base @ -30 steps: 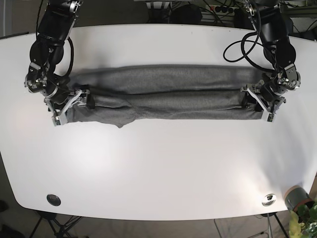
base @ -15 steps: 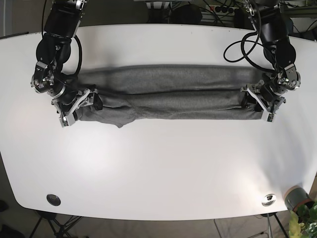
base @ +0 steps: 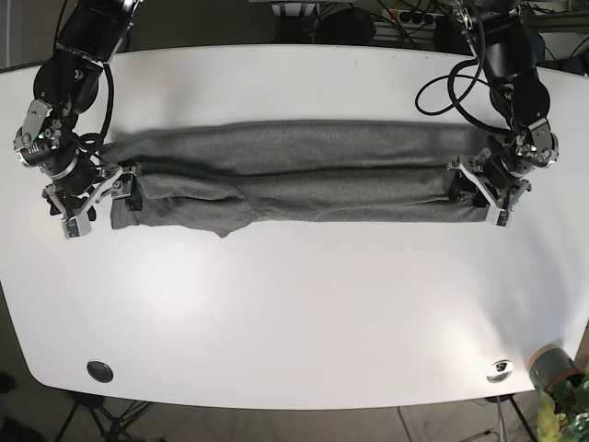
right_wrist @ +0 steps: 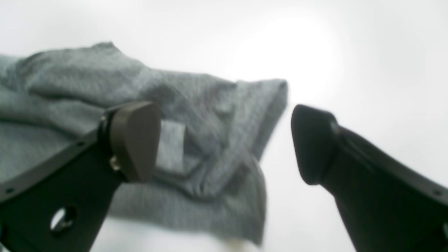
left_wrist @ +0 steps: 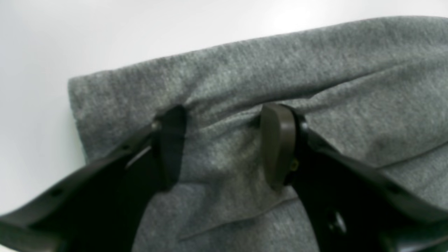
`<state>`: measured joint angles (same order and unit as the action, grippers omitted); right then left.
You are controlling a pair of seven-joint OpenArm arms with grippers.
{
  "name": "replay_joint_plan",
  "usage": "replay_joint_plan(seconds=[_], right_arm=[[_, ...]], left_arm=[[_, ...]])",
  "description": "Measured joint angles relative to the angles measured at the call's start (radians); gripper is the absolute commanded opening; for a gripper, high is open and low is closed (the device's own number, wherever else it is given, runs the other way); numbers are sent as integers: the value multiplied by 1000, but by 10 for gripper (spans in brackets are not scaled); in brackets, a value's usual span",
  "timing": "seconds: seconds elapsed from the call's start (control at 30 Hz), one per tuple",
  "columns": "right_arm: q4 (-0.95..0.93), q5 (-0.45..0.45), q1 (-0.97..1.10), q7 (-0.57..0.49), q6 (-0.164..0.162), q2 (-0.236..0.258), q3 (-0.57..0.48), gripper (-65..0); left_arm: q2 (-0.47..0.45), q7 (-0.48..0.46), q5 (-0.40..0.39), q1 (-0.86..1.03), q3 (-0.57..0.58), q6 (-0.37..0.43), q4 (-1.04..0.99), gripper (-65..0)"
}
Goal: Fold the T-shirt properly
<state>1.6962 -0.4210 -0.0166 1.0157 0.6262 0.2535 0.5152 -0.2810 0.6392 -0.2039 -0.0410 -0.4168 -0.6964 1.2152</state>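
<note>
The grey T-shirt (base: 304, 175) lies as a long folded band across the white table (base: 294, 313). At its end on the base view's right, my left gripper (base: 479, 193) sits on the cloth. The left wrist view shows this gripper (left_wrist: 224, 143) open, its fingertips (left_wrist: 276, 143) pressed into the fabric with a fold of shirt (left_wrist: 315, 63) between them. At the other end my right gripper (base: 97, 195) stands open. In the right wrist view this gripper (right_wrist: 224, 140) straddles the loose shirt corner (right_wrist: 217, 101) without closing on it, and a white label (right_wrist: 171, 147) shows there.
Two round grommets (base: 99, 371) (base: 499, 370) sit near the table's front edge. A potted plant (base: 557, 373) stands off the front right corner. Cables (base: 451, 87) hang from the arm at the back right.
The right arm moved in along the shirt, then back out toward the base view's left, and the shirt's end there has come into view. The left arm has not moved.
</note>
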Motion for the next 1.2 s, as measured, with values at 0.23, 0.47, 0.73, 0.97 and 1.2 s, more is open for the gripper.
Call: replay_joint_plan(seconds=[0.23,0.47,0.73,0.97,1.2], right_arm=[[34,-4,-12,18,3,-68,-40,-87],[-124,-2,-51,-65,-1,-59,-126,-87],[-279,5,-54,-160,-8,-17,-148,-89],[-307,0,-58,-179,-5,9,-147,-100],[-303,-1,-31,-176,-1,6,-148,-289]], left_arm=[[0,-1,-3,2,0,0,0,-326],[0,-2,-4,2,0,0,0,-326],[-1,-10,-5,17,0,0,0,-326],[-3,-12,-8,19,0,0,0,-326],[-2,-12,-8,20,0,0,0,-326]])
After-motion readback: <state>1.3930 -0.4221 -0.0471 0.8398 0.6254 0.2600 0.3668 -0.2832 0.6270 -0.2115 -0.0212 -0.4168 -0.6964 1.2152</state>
